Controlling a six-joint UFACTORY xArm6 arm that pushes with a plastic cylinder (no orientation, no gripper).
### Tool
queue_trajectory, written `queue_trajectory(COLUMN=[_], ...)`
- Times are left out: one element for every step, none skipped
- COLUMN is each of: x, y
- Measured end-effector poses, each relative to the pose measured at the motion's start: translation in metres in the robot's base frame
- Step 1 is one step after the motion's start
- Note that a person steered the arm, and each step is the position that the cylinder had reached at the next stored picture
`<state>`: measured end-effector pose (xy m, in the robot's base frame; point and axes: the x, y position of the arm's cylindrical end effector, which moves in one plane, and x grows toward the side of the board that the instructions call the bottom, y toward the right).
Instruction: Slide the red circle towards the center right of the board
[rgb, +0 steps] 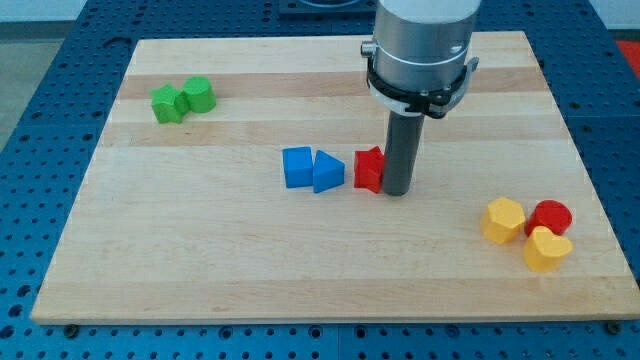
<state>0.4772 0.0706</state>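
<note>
Jawless, my tip sits mid-frame touching one red star-like block; nearest, lower right on the wooden board, lie two yellow blocks (heart, hexagon) touching the red circle, then two blue blocks (cube, triangle) mid-frame, two green blocks upper left.

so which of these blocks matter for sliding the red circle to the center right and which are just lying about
For the job:
- red circle
- my tip, beside the red star-like block

Lying about:
- red star-like block
- two blue blocks
- two green blocks
- two yellow blocks
</note>
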Motion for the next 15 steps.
queue_trajectory(x=[-0.003,-0.009,0.012,0.059,0.112,0.113,0.098,0.078,0.055,0.032,0.022,0.023,0.019,0.015,0.014], y=[0.060,0.153,0.240,0.274,0.249,0.198,0.169,0.165,0.164,0.157,0.149,0.149,0.146,0.117,0.080])
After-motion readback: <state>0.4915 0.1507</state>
